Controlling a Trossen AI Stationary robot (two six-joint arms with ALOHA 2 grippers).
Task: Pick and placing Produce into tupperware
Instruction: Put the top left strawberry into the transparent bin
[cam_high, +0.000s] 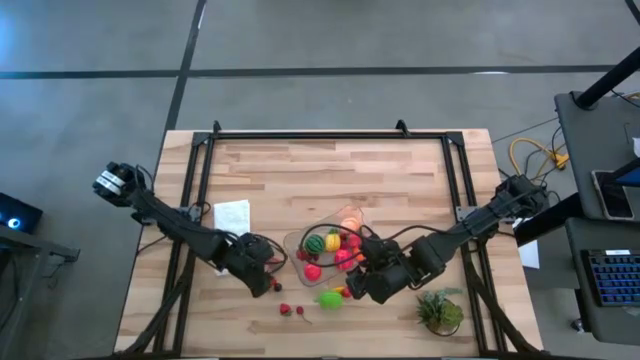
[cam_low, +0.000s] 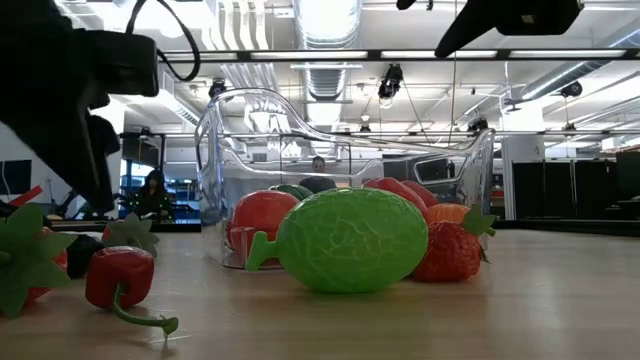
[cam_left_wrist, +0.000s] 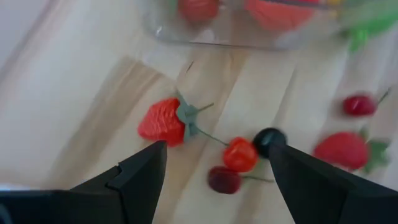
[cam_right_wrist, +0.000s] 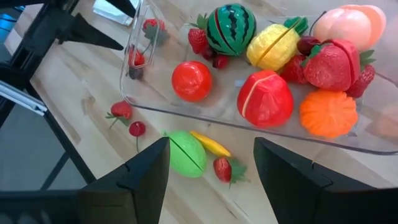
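Note:
The clear tupperware (cam_high: 296, 243) (cam_right_wrist: 348, 144) sits mid-table and holds a striped melon (cam_right_wrist: 231, 22), a tomato (cam_right_wrist: 191, 81), a red apple (cam_right_wrist: 265, 96), an orange fruit (cam_right_wrist: 328, 112), a peach and berries. On the wood at its near side lie a lime-green fruit (cam_high: 330, 298) (cam_low: 350, 240), a yellow piece (cam_right_wrist: 211, 144), strawberries (cam_left_wrist: 161, 121) and cherries (cam_left_wrist: 239, 154). My left gripper (cam_high: 268, 280) (cam_left_wrist: 217, 149) hangs open over the strawberry and cherries. My right gripper (cam_high: 352, 290) (cam_right_wrist: 211, 143) hangs open above the lime-green fruit.
A folded white cloth (cam_high: 232, 215) lies to the left of the tupperware. A spiky green plant tuft (cam_high: 440, 310) stands near the table's near right corner. Black frame rails (cam_high: 330, 135) run along the far and side edges. Bare wood shows toward the far edge.

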